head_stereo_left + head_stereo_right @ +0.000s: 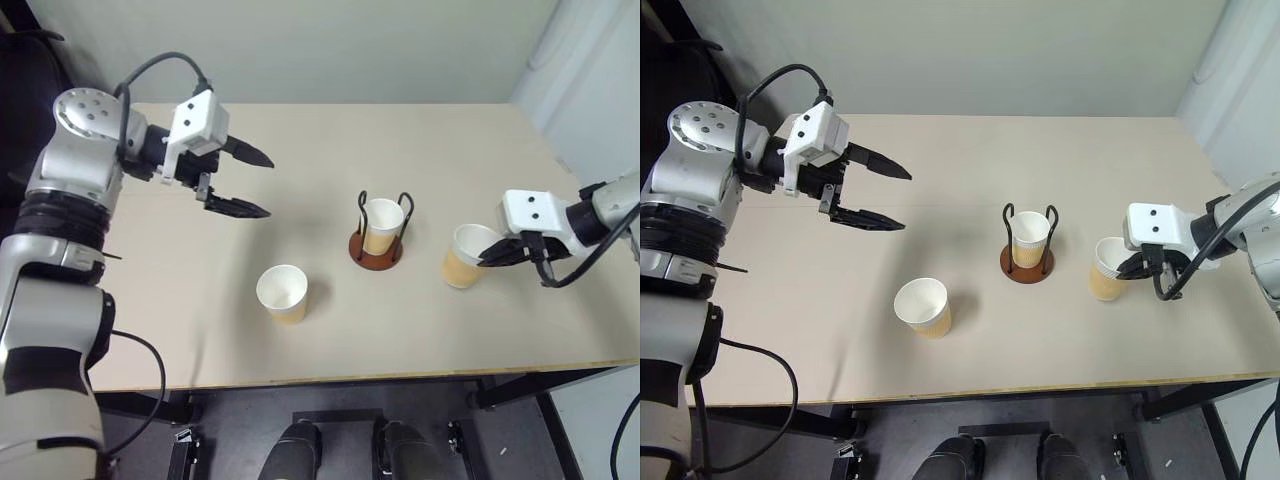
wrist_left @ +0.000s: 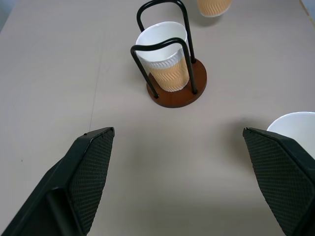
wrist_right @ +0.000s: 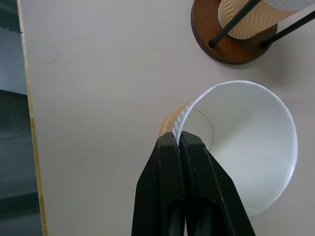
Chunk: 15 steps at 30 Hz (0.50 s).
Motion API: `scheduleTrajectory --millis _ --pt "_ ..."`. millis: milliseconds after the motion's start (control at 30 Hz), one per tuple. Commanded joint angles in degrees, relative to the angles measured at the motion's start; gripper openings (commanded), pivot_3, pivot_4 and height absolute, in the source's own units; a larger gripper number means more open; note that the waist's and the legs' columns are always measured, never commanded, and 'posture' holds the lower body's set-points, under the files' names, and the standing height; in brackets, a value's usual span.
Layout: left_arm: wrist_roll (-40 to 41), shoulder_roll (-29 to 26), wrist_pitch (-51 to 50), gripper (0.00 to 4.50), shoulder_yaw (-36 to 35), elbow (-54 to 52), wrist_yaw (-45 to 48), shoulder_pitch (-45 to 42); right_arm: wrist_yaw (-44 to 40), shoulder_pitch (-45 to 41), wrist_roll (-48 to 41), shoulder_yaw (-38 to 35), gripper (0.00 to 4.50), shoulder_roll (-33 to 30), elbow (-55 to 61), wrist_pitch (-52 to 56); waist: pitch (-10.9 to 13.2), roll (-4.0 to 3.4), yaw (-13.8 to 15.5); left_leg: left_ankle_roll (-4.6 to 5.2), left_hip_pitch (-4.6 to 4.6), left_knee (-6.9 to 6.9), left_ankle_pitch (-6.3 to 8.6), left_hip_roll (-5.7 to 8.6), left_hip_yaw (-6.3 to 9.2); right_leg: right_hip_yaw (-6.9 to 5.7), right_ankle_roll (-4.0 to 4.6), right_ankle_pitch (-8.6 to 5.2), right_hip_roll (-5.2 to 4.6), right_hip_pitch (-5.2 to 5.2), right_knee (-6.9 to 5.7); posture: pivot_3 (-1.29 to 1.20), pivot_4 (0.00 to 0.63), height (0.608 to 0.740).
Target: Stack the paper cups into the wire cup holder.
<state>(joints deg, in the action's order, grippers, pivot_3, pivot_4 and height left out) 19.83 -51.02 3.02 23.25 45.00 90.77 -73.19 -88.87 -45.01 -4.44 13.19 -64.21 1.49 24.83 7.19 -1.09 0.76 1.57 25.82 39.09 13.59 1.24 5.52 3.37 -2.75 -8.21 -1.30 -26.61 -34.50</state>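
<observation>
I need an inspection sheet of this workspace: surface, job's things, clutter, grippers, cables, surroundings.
Surface: beige table, bare apart from the job's things.
Job's things: one cup in the holder; second cup upright, free; third cup pinched at its rim.
Clutter: nothing seen.
Grippers: left gripper open, above the table; right gripper shut on the third cup's rim.
Cables: black cables on both arms, off the table.
Surroundings: pale wall behind, dark floor below.

A robot test bench in a lab-like room: a bare beige table (image 1: 330, 330) on black legs, set against a plain pale wall (image 1: 300, 50), above a dark floor (image 1: 900, 440), with loose black cables (image 1: 150, 380) hanging beside it.
</observation>
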Motion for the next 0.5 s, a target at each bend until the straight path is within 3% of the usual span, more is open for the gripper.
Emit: scheduleTrajectory --millis 33,300,500 --pt "-0.21 -0.43 1.22 4.5 -1.8 0.08 1.73 -2.21 0.72 -4.68 -0.35 -2.76 0.02 -0.42 -1.38 0.29 0.0 0.0 -0.05 0.0 0.0 0.0 -0.01 0.01 0.0 0.0 0.0 0.0 0.0 0.0 -0.01 0.0 0.15 0.74" --pt "0.25 0.05 1.64 4.5 -1.65 1.11 1.73 -2.87 1.67 -19.81 0.66 -0.68 0.02 5.59 -7.43 1.26 -0.01 0.01 -0.31 -0.03 -0.03 -0.02 -0.15 -0.03 0.01 -0.01 0.12 0.0 0.02 -0.14 -0.28 0.0 0.15 0.74" --pt "0.15 0.65 2.01 4.5 -1.49 2.14 1.73 -3.3 2.23 -26.33 1.03 -0.12 0.02 10.15 -9.94 2.49 0.0 0.0 -0.29 -0.08 0.09 -0.02 -0.21 -0.01 0.04 -0.04 0.17 0.0 0.0 -0.31 -0.41 0.0 0.15 0.74"
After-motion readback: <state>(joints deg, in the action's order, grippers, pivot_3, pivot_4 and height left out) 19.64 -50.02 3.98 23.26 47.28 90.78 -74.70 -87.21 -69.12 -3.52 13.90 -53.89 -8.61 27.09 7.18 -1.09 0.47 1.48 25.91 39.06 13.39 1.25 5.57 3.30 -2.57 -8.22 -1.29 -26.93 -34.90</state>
